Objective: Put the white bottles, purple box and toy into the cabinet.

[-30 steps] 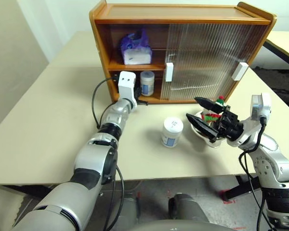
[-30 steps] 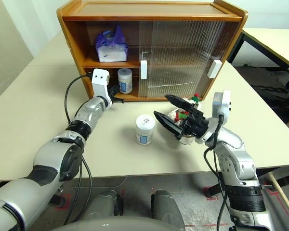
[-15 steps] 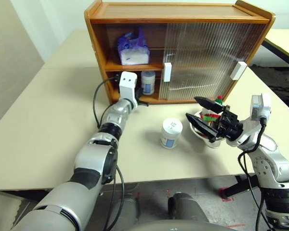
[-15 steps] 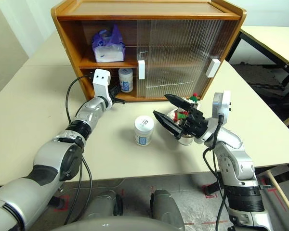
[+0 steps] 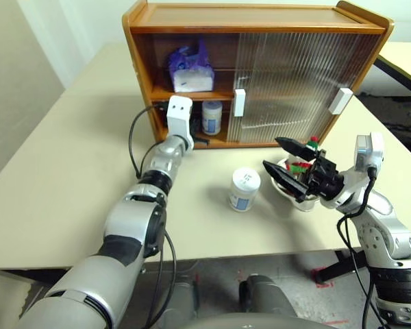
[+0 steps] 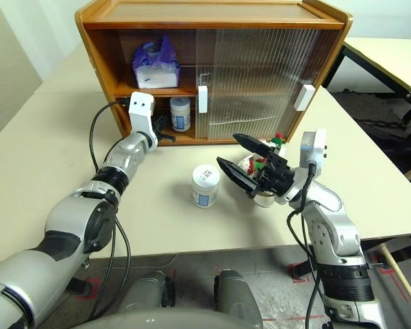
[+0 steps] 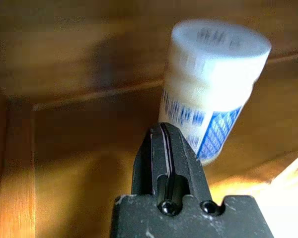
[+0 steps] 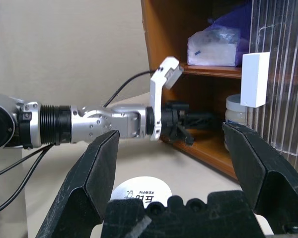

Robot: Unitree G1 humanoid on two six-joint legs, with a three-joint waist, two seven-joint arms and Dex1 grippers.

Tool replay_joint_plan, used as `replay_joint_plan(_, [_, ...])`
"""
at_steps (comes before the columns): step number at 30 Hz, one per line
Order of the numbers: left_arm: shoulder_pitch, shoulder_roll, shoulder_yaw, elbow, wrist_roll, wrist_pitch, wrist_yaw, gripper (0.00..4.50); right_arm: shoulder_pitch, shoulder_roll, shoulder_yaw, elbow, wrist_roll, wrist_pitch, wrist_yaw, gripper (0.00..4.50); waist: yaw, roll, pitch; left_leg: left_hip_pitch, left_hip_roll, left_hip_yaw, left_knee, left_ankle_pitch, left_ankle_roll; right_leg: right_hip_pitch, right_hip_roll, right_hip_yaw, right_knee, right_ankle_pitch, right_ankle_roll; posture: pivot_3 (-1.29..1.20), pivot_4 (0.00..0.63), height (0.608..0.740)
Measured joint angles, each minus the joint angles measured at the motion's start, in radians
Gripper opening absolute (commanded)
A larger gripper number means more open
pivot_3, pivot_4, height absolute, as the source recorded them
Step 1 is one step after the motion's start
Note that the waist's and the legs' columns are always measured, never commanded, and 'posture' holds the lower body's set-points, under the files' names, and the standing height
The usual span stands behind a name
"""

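Observation:
The cabinet (image 5: pixel 260 17) stands at the back of the table with its left side open. On its upper shelf lies the purple box (image 5: pixel 190 68). One white bottle (image 5: pixel 212 117) stands on the lower shelf. My left gripper (image 5: pixel 201 141) is shut and empty, reaching into that lower compartment just beside the bottle (image 7: pixel 213 84). A second white bottle (image 5: pixel 244 189) stands on the table in front of the cabinet. My right gripper (image 5: pixel 272 153) hovers open to the right of it. Behind its fingers (image 8: pixel 97 168), the toy (image 5: pixel 313 143) sits in a white bowl.
Both ribbed sliding doors (image 5: pixel 294 75) cover the cabinet's right half. The white bowl (image 5: pixel 296 200) stands on the table under my right gripper. Another table (image 5: pixel 404 58) is at the far right. Bare tabletop (image 5: pixel 68 157) lies to the left.

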Motion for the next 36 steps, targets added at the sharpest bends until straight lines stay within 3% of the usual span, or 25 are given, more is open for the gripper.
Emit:
replay_joint_plan(8, [-0.02,0.001,-0.002,0.05,0.008,0.0,0.013,0.05,0.009,-0.004,0.0,-0.023,0.0,0.004,-0.021,4.5,-0.004,0.0,0.0,0.0,0.0,0.0,0.0,0.0,0.0,0.0,0.0,0.0,0.0,0.0,0.0,-0.06,0.0,0.74])
replay_joint_plan(28, [-0.039,-0.047,-0.044,0.068,0.058,-0.01,-0.125,0.05,0.04,-0.008,0.0,-0.07,0.003,0.012,-0.055,4.5,-0.031,0.0,0.0,0.0,0.0,0.0,0.0,0.0,0.0,0.0,0.0,0.0,0.0,-0.001,0.002,-0.06,0.0,0.74])
replay_joint_plan(36, [-0.013,-0.007,-0.02,0.061,0.043,-0.028,-0.122,0.05,0.032,-0.007,0.001,-0.07,0.005,0.019,-0.053,4.5,-0.029,0.0,0.0,0.0,0.001,0.0,0.0,0.0,0.0,0.0,0.0,0.0,0.0,-0.001,0.002,-0.04,0.0,0.74])
